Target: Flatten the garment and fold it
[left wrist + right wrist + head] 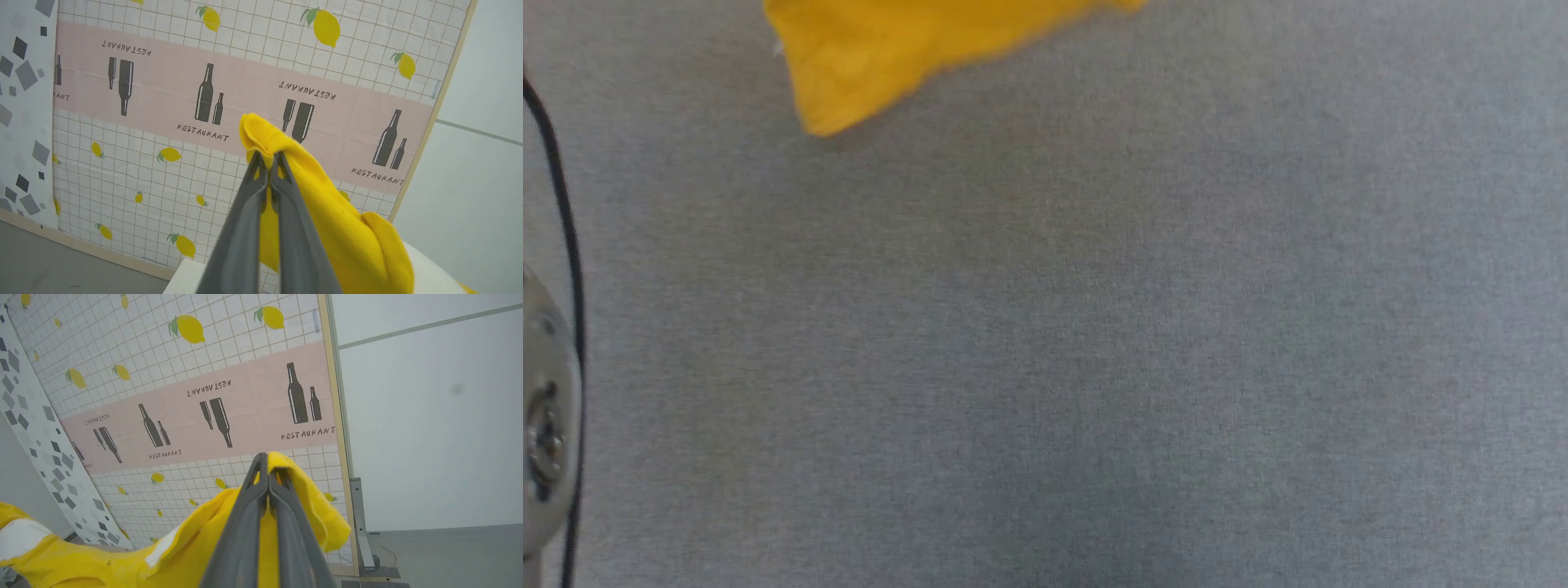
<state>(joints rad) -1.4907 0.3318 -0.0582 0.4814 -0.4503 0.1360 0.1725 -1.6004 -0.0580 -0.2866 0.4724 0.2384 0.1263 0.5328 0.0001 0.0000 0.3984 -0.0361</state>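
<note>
Both left fingers (241, 228) and right fingers (245, 531) pinch the garment (327, 204) at their tips.

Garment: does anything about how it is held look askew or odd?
Nothing damaged. The garment hangs bunched, not flat: the left gripper and right gripper each pinch a crumpled edge, and its blurred corner sits at the head view's top over the grey surface.

Bright, soft, even light.
I see the shirt (882, 57) blurred in my head view, faint shadow beneath.
</note>
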